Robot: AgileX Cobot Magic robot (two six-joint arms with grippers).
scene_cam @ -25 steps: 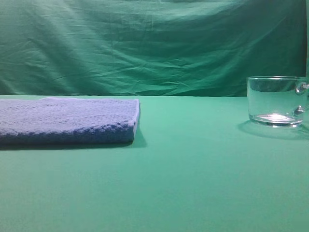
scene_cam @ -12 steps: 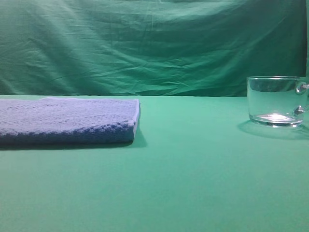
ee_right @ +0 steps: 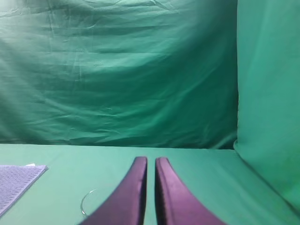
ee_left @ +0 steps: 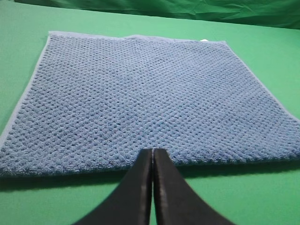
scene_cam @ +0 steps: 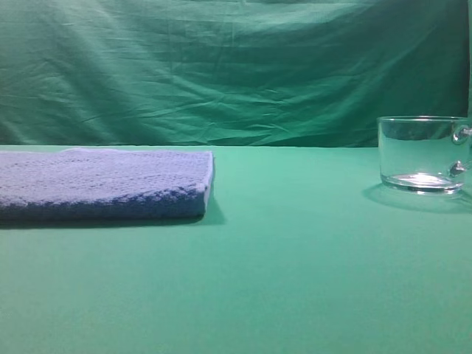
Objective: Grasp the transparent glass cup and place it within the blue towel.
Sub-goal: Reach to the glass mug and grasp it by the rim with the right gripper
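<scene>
The transparent glass cup point(scene_cam: 420, 155) stands upright on the green table at the far right of the exterior view, its handle point(scene_cam: 461, 135) cut by the frame edge. The blue towel point(scene_cam: 103, 181) lies flat at the left, well apart from the cup. Neither gripper shows in that view. In the left wrist view my left gripper point(ee_left: 152, 151) is shut and empty, its tips over the near edge of the towel point(ee_left: 140, 93). In the right wrist view my right gripper point(ee_right: 151, 160) is slightly open with nothing in it. A curved piece of the cup's rim point(ee_right: 83, 204) shows low to its left, and a towel corner point(ee_right: 16, 183) farther left.
A creased green cloth backdrop point(scene_cam: 236, 66) hangs behind the table. In the right wrist view a green fabric wall point(ee_right: 269, 93) closes the right side. Bare green tabletop point(scene_cam: 295, 243) stretches between towel and cup.
</scene>
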